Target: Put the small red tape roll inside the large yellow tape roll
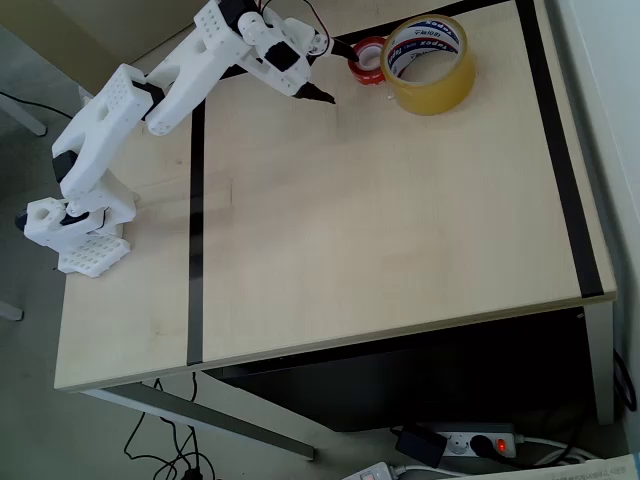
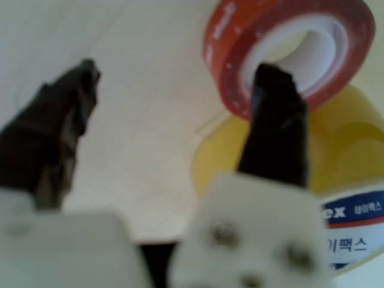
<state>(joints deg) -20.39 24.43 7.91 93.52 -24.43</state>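
At the table's (image 1: 400,250) far edge, near its right corner in the overhead view, the yellow roll (image 1: 430,65) lay flat on the pale wood, its white core printed with blue and red lettering. The red roll (image 1: 366,59) sat just left of it, the 2 touching or nearly so, and it stood outside the yellow ring. The white arm (image 1: 170,90) reached in from its base at the left edge, crossing a black stripe (image 1: 195,230) that ran from the far edge to the near edge. A second black stripe (image 1: 560,150) ran along the right side.

The gripper (image 1: 340,78) was part open, its 2 dark fingers apart. In the overhead view 1 finger (image 1: 318,95) pointed over bare wood short of the red roll, while the other reached to the roll. In the wrist view the right finger (image 2: 276,129) lay across the front of the red roll (image 2: 240,54), its tip at the pale hole; whether it touched could not be told. The left finger (image 2: 57,129) hung over bare table, well apart from both rolls. The yellow roll (image 2: 342,144) showed behind and below the red 1.
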